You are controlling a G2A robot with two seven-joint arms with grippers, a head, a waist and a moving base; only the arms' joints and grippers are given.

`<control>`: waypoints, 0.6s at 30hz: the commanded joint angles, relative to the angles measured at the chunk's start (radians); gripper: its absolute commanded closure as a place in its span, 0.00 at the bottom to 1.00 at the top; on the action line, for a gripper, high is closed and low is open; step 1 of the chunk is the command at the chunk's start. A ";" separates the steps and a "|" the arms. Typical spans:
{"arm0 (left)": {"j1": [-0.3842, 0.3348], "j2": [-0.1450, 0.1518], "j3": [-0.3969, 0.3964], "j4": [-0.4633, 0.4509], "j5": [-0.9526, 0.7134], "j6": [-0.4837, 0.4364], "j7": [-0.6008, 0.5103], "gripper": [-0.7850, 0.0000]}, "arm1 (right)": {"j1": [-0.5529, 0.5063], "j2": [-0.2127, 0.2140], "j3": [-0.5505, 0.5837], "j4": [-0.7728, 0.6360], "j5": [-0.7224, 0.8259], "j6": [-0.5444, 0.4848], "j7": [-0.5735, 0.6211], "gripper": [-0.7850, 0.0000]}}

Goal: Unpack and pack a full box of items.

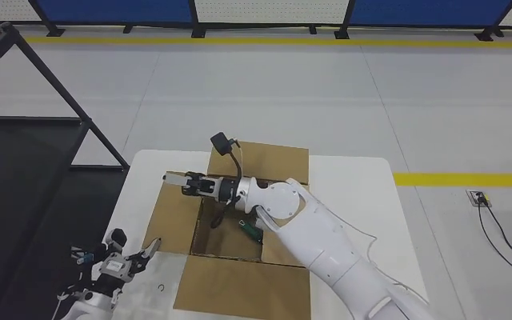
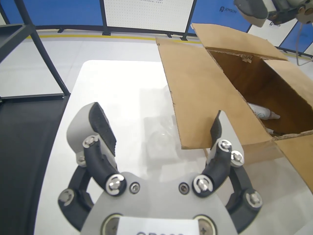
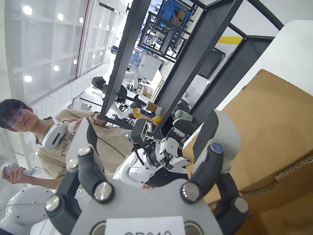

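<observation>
Right pincer (image 1: 174,183), released, hovers at the box flap (image 1: 172,220), which is already spread; left pincer (image 2: 159,113) hangs released over the table (image 1: 352,200)

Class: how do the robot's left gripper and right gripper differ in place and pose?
The left gripper sits beside the box, near the table's near left corner; the right gripper is over the left flap's far end. The left gripper aims at that flap; the right gripper aims outward, past it. Both are open, empty.

pale floor (image 1: 256,88), yellow line (image 1: 452,179), blue panels (image 1: 112,10) behind, black rack (image 1: 32,176)
</observation>
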 commanded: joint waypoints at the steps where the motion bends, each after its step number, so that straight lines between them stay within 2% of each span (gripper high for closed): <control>1: 0.000 0.000 -0.007 0.008 -0.006 0.007 -0.008 0.00 | -0.009 0.007 0.013 -0.022 -0.012 0.020 0.006 0.00; 13: -0.020 0.000 -0.016 0.040 -0.013 0.038 -0.011 0.00 | -0.072 0.043 0.093 -0.148 -0.087 0.108 0.035 0.00; 18: -0.005 -0.005 -0.039 -0.008 -0.077 0.053 0.055 0.00 | -0.101 0.058 0.124 -0.197 -0.117 0.144 0.049 0.00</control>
